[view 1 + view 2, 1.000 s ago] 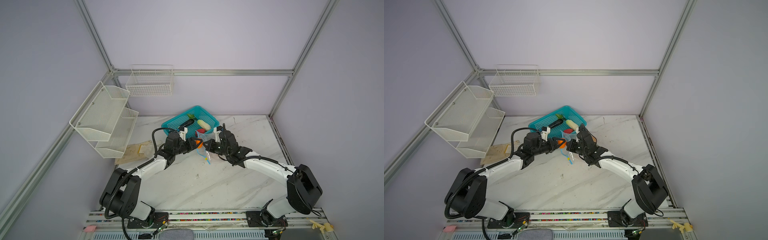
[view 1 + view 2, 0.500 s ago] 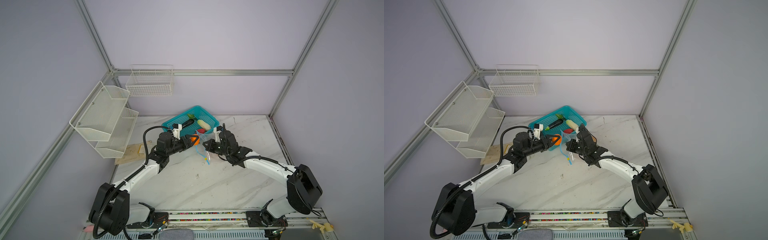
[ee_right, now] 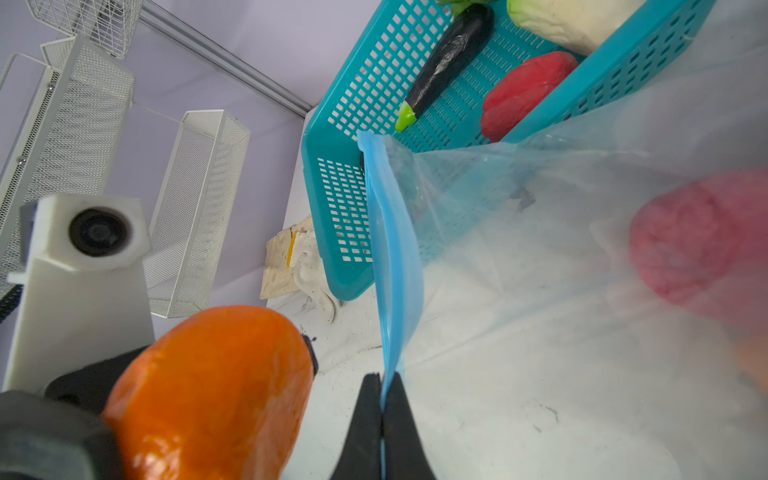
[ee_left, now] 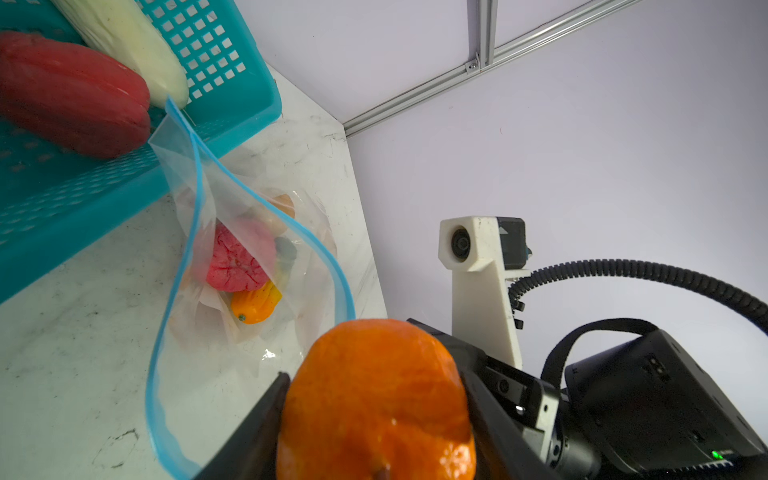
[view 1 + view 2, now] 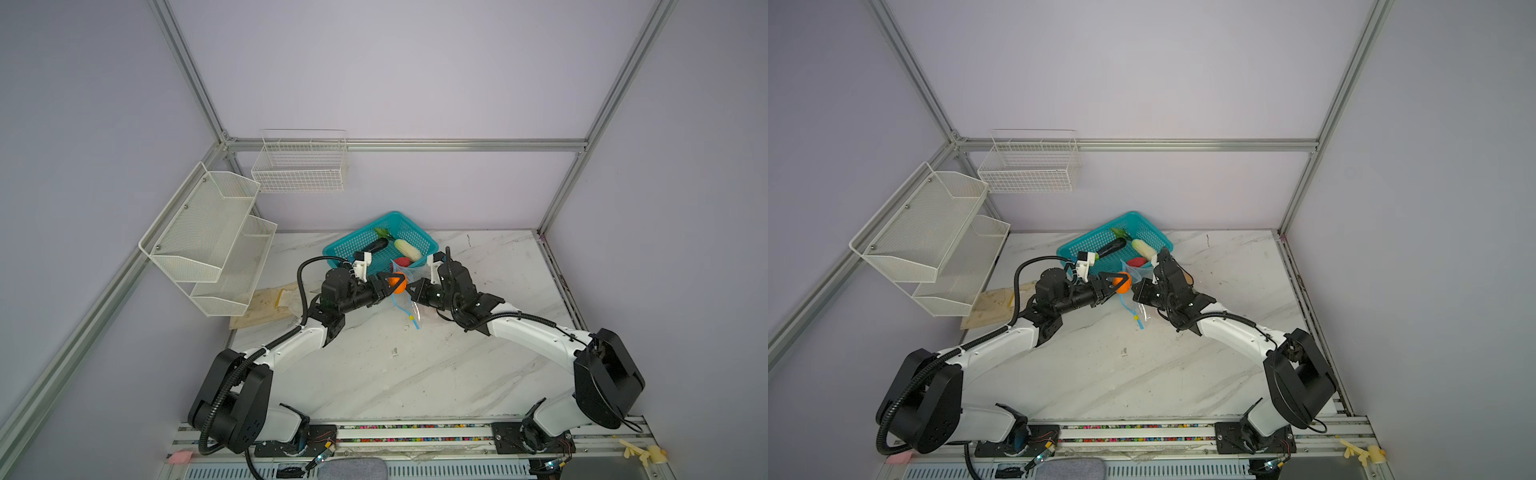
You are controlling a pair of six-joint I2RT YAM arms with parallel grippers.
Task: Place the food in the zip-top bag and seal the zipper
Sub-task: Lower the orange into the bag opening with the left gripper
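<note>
The left pincer (image 5: 388, 286), clamping the orange (image 4: 374, 399), has edged up to the mouth of the zip-top bag (image 4: 249, 216), which the right pincer (image 3: 381, 399) holds up by a pinch on the zipper (image 3: 395, 249), so release looks next.

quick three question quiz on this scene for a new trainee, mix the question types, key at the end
1. True or false: the left gripper holds the orange.
2. Pick one. The right gripper is:
A. open, holding nothing
B. shut on the zipper of the zip-top bag
C. shut on the orange
3. Fill in: the eggplant lies in the teal ____.

Key: 1 true; 2 B; 3 basket
</note>
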